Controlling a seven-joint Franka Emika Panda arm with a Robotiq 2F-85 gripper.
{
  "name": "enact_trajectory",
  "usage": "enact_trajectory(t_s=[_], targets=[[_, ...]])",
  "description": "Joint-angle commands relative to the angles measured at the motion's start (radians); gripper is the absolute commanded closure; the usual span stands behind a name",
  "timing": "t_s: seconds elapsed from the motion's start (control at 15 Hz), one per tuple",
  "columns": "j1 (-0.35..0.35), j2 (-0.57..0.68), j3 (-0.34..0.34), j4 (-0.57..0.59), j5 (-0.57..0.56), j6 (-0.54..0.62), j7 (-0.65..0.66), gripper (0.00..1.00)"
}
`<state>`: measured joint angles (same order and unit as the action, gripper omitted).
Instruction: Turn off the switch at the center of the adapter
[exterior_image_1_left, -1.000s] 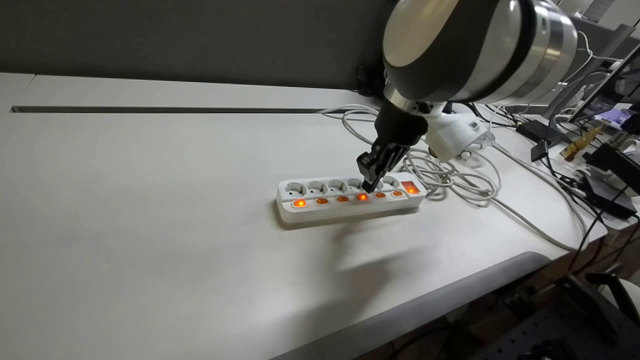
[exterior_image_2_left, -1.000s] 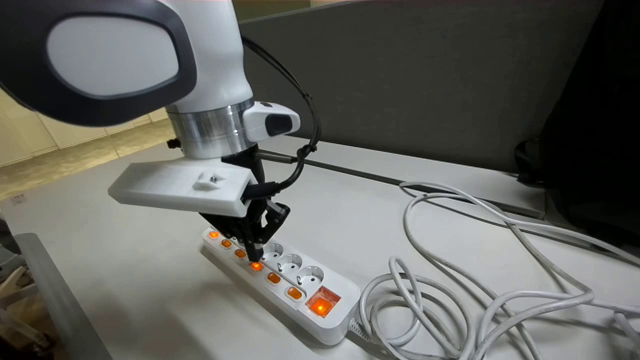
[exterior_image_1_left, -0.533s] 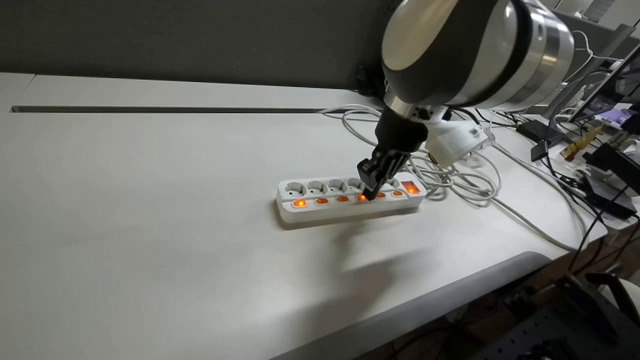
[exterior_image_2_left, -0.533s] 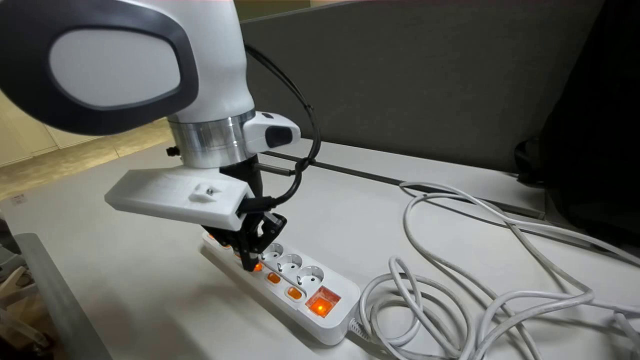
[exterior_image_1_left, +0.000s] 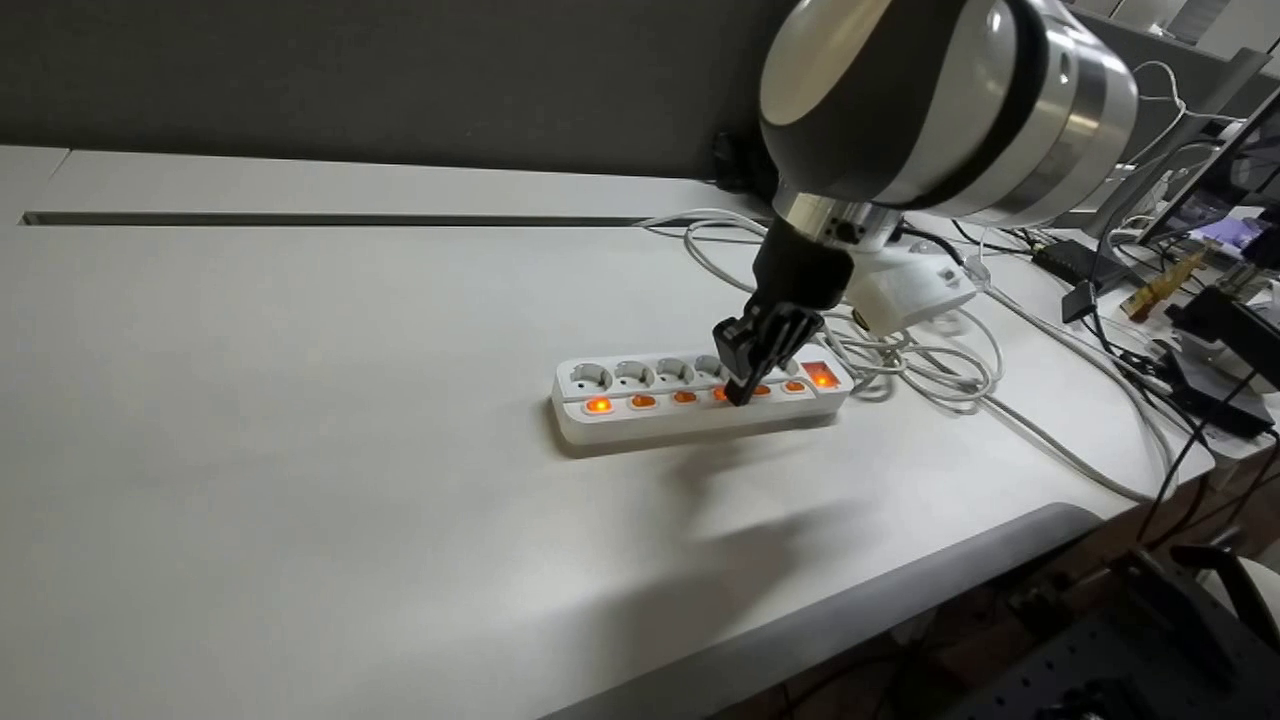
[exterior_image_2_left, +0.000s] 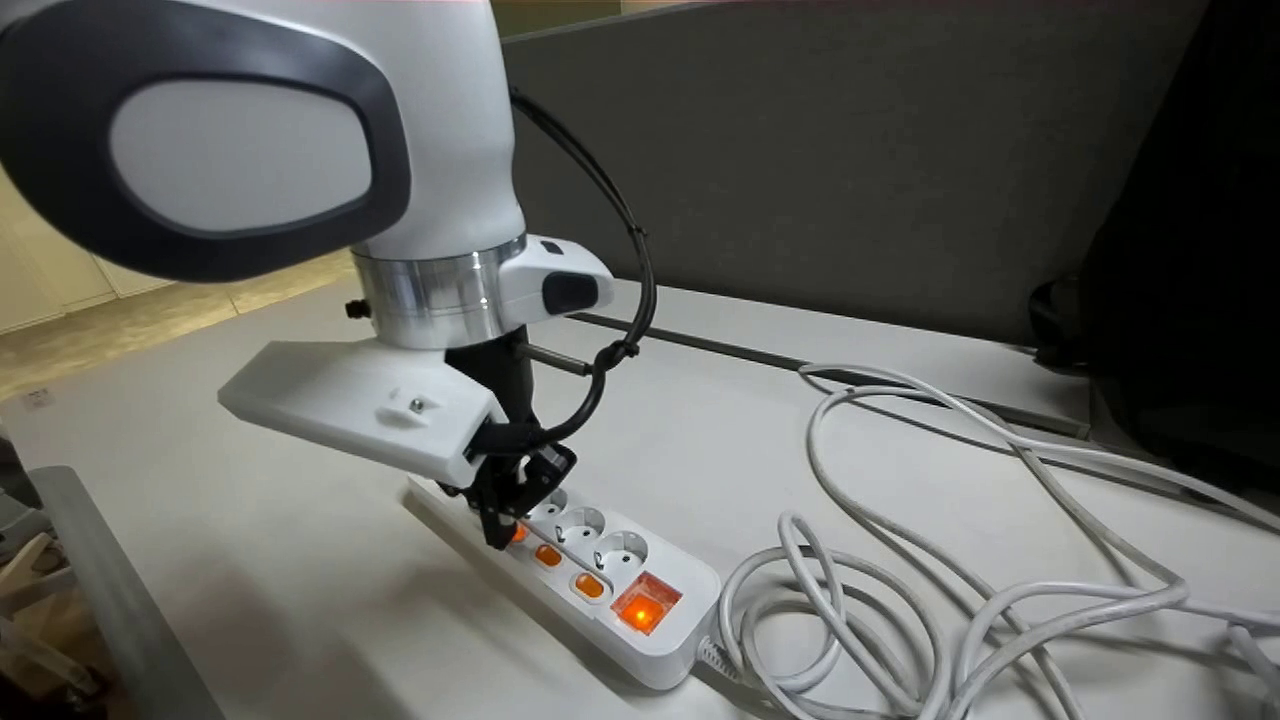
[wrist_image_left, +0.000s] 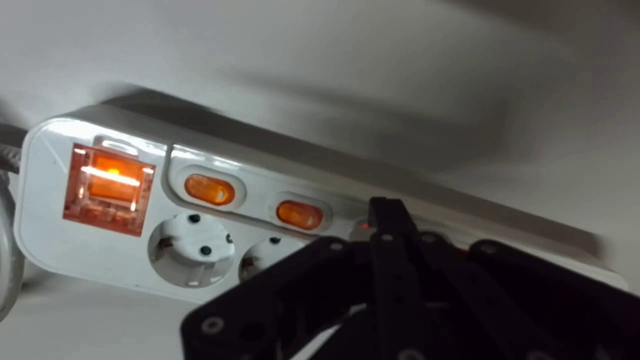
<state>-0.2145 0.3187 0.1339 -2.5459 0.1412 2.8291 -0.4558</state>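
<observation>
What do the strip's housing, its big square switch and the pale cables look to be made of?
Adapter housing: probably hard plastic, glossy white; bright streaks along its edge.
Square switch: likely translucent orange plastic, shiny; light glows through it.
Cables: seemingly flexible plastic sheathing, fairly matt; they bend in smooth loops.

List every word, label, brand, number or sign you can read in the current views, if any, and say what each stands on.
No text can be read in any of these views.
Small pale rectangular fitting on the white mount plate beside the gripper: faint marks, too small to read.
Long white plastic power strip: no legible lettering.
Square translucent red-orange switch on it: no legible sign; glare crosses its face.
</observation>
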Motion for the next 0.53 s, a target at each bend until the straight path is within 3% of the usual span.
enact_trajectory(t_s=[0.0,0.47], targets=[[-0.049,0.042,0.035,0.043,0.067,-0.029,-0.013,1.0],[-0.106,0.087,0.039,0.1,0.22,-0.133,-0.017,1.0]])
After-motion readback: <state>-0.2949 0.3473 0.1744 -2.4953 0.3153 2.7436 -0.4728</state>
